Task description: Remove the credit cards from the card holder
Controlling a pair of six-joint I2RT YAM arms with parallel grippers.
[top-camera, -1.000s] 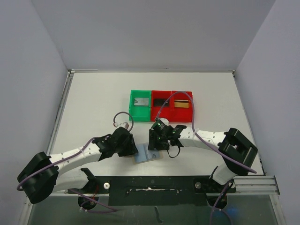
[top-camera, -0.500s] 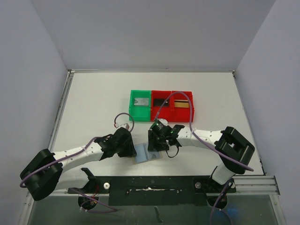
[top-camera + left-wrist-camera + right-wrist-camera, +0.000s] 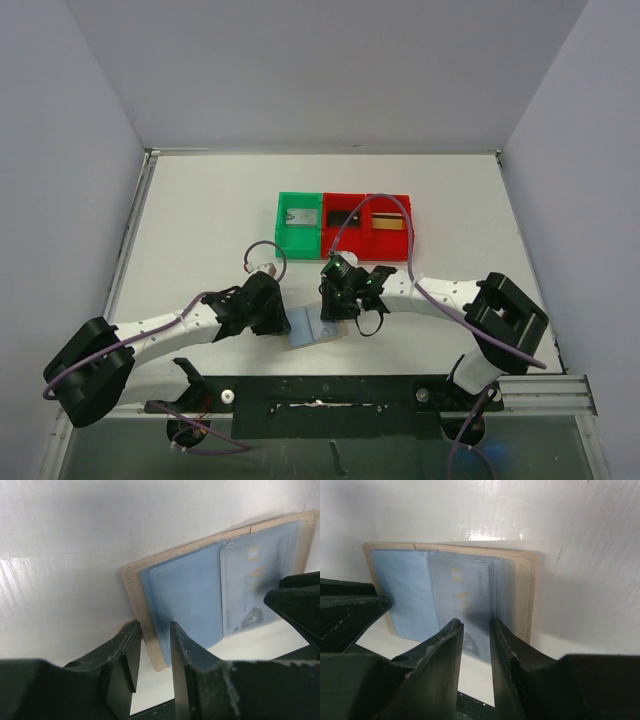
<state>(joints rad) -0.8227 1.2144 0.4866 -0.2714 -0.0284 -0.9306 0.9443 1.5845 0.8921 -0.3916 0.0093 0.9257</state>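
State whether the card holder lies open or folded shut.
Open: the card holder lies spread, light-blue inside facing up, a card tucked in.

The card holder [image 3: 315, 328] lies open and flat on the table near its front edge, with a tan stitched border and light-blue pockets facing up. A pale card [image 3: 255, 587] sits in a clear pocket on one half, its print dim through the plastic. Well apart, a silver-grey card [image 3: 303, 216] lies in the green bin [image 3: 283, 240], and a black card [image 3: 345, 217] and a gold-orange card [image 3: 389, 222] lie in the red bins [image 3: 366, 245].
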